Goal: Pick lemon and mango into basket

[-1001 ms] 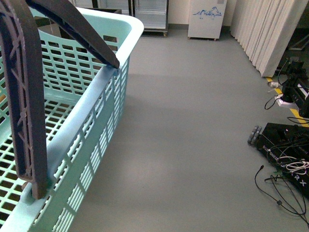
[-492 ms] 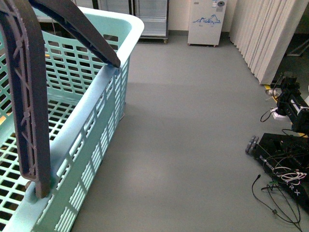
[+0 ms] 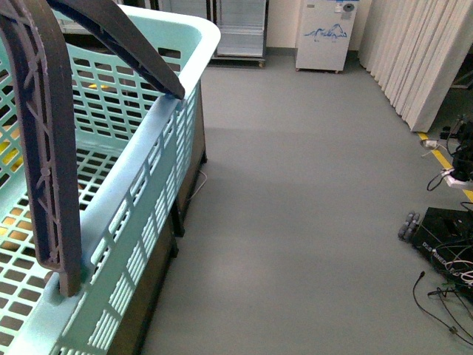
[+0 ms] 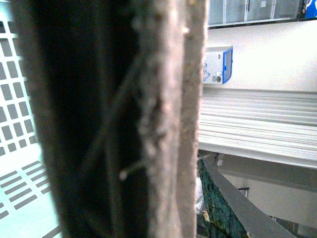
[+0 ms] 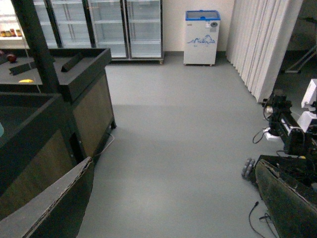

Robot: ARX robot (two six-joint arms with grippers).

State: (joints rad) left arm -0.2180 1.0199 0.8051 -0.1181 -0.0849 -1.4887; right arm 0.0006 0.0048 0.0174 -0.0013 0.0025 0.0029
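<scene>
Though the front view shows only the basket (image 3: 126, 185), the right wrist view shows the right end effector (image 5: 173, 163) gaping empty; the left end effector is holding the basket.

Raised handles (image 3: 48, 148) cross the basket (image 3: 140, 170) mouth; floor (image 3: 295, 222) beside open.

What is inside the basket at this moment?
The basket shows only bare slotted floor where visible; no lemon or mango seen. Its handle and the picture edge hide the rest.

No legible text, number or brand anywhere. Only a blue mountain-like graphic on the front of the white chest freezer (image 3: 323, 33), without readable lettering.
</scene>
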